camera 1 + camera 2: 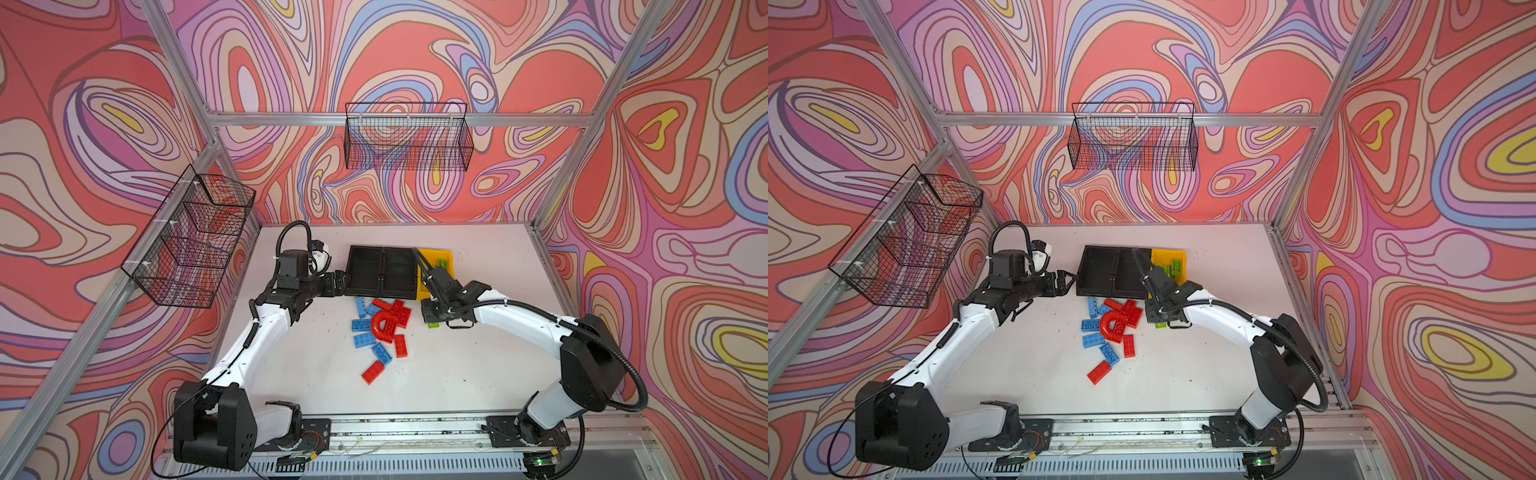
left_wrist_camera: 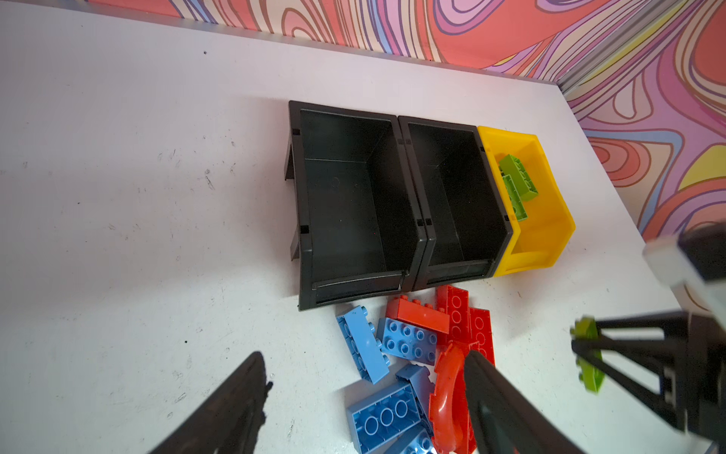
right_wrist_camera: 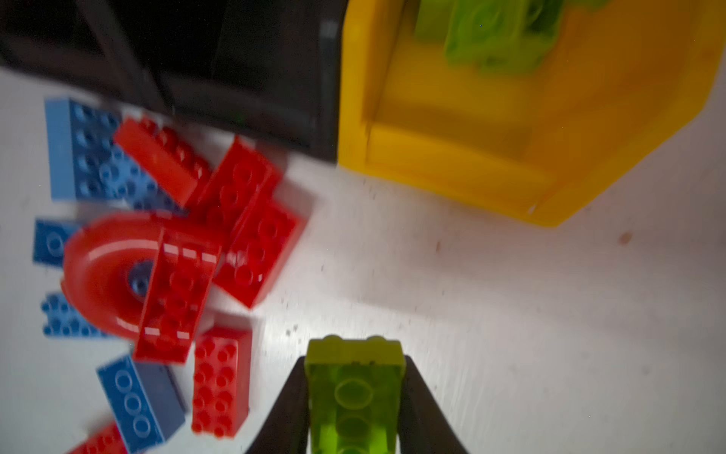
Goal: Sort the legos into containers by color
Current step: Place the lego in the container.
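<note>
Lime-green plastic is clamped by the right gripper (image 3: 354, 361): one green brick (image 3: 353, 405) is pinched across its width, its long axis laid crosswise to the fingers. In a top view the yellow bin (image 1: 423, 291) is seen directly up-frame of it, centre-right, so the right arm is judged nearer. The left gripper (image 1: 1065, 283) is spread wide and empty beside the left black bin (image 1: 1096, 270).

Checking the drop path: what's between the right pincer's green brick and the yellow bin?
Nothing: only bare table separates green brick from yellow bin, per right wrist view.
</note>
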Controlling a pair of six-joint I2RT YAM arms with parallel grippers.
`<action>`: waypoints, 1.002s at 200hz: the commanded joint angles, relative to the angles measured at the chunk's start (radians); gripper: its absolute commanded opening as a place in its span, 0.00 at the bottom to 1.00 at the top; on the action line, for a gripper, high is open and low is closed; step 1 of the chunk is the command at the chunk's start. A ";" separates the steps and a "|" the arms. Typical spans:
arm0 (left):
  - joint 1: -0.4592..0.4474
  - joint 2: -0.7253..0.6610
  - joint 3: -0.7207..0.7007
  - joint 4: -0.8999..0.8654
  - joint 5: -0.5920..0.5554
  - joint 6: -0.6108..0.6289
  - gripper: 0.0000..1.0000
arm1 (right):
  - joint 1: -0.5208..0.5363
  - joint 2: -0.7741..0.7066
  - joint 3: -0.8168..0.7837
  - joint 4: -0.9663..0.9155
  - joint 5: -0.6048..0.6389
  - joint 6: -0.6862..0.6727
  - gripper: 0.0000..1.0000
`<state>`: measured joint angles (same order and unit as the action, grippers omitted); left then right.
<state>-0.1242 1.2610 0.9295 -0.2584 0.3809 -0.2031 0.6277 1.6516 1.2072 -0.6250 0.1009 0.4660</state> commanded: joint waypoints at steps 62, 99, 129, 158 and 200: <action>0.005 -0.001 0.023 -0.015 0.008 0.006 0.82 | -0.219 0.355 0.422 -0.011 -0.003 -0.155 0.32; 0.005 0.005 0.019 -0.011 -0.008 0.011 0.82 | -0.226 0.416 0.505 -0.030 -0.008 -0.190 0.37; 0.005 0.023 0.028 -0.016 -0.006 0.013 0.82 | -0.226 0.416 0.494 -0.020 -0.043 -0.194 0.46; 0.005 0.014 0.024 -0.018 -0.014 0.020 0.82 | -0.226 0.383 0.458 -0.002 -0.053 -0.199 0.54; 0.001 -0.005 -0.002 -0.020 0.045 0.020 0.79 | -0.226 0.289 0.409 0.011 -0.038 -0.198 0.55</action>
<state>-0.1242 1.2766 0.9298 -0.2600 0.3786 -0.1944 0.4011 2.0335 1.6474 -0.6197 0.0586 0.2771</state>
